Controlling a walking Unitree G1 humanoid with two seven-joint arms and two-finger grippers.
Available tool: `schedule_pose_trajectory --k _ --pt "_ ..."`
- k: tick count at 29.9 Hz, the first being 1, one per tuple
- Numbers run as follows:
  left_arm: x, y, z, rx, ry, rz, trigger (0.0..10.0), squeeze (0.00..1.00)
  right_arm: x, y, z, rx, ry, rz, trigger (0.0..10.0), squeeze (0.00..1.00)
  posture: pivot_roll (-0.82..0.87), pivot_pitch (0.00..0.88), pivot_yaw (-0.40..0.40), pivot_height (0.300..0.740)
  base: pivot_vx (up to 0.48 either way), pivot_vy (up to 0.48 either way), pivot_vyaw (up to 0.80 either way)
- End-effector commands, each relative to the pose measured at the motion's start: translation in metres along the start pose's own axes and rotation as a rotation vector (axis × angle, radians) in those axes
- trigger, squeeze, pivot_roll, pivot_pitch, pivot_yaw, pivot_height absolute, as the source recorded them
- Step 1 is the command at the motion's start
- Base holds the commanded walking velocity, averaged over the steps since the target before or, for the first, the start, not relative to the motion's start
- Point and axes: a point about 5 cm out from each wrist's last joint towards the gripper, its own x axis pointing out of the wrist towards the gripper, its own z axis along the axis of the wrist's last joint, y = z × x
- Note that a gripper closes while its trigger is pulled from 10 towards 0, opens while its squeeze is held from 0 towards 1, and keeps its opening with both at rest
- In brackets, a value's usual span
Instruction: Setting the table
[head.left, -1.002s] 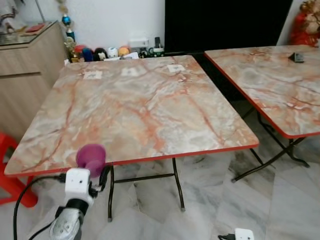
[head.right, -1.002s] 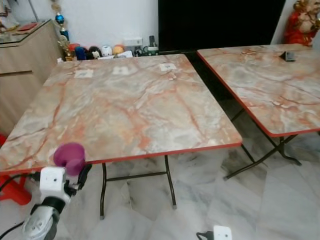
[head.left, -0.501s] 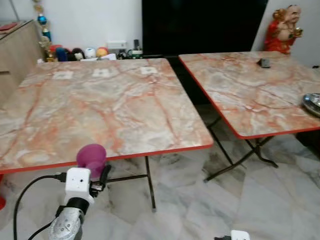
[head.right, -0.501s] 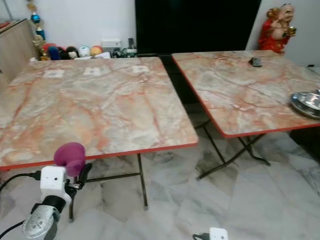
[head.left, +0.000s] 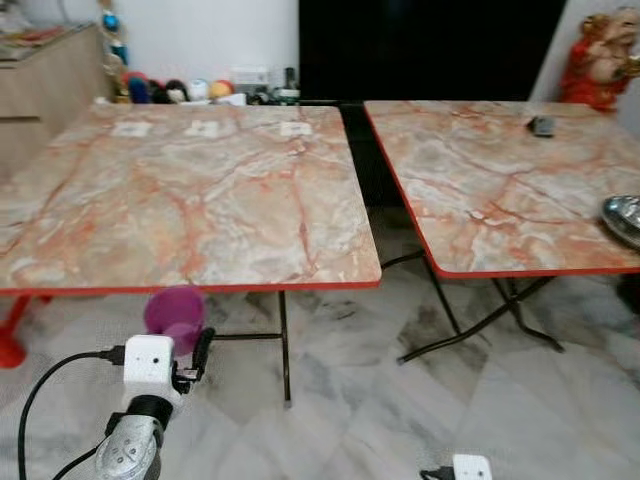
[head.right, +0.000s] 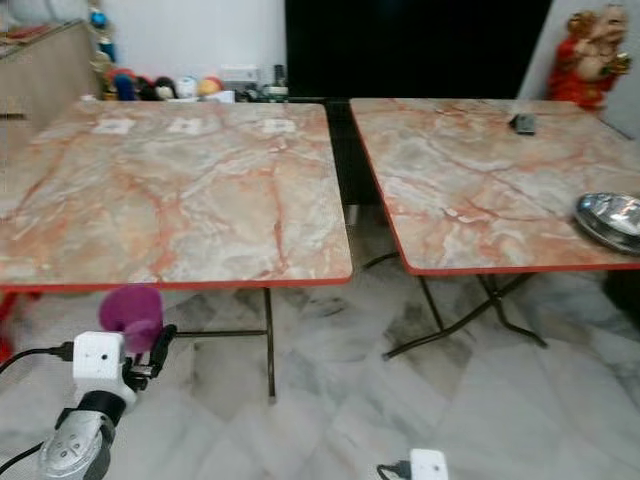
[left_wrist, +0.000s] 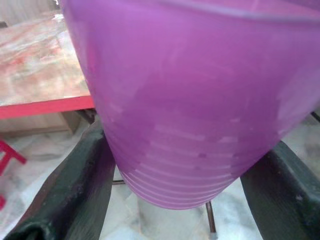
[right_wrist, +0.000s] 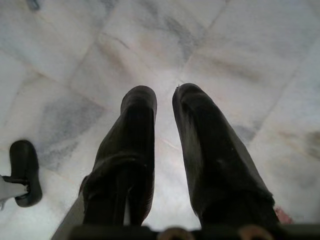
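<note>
Left to right: my left claw (head.left: 178, 345) was clamped on the purple cup (head.left: 174, 313), one black finger (left_wrist: 75, 185) on either side of its ribbed lower wall, and it held the cup low, in front of the red edge of the left counter (head.left: 190, 190) and at about the level of its top. I judged the first hazard to lie there: if I walked on without raising the arm, the cup could strike that edge and be knocked askew or out of the grip. The cup's wall looked smooth and tapered, so I reckoned a jolt might let it slide through the fingers to the marble floor (head.left: 360, 400). The counter's folding legs (head.left: 283, 345) stood near my path and could catch the arm's trailing cable (head.left: 45, 395). Further right stood the second counter (head.left: 500, 185), carrying a small dark object (head.left: 542, 125) and a metal dish (head.left: 625, 217) at its right edge; a wide turn might brush the dish. My right claw (right_wrist: 165, 150) hung idle over the floor, its fingers nearly together and holding nothing.
</note>
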Motion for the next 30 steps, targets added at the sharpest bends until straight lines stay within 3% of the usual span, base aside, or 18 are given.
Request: schedule_pose_trajectory --k 1,30 --pt "0.0028 -0.0055 0.0032 0.009 -0.006 -0.022 10.0 0.00 -0.0013 -0.0087 -0.0047 -0.006 0.012 -0.026 10.0 0.00 -0.01 0.073 -0.002 0.740 0.000 -0.424 0.00" --pt "0.0077 -0.0061 0.0055 0.001 -0.009 -0.009 10.0 0.00 0.0005 -0.0110 0.0041 -0.023 -0.019 -0.044 10.0 0.00 -0.04 0.089 0.001 0.740 0.000 -0.422 0.00"
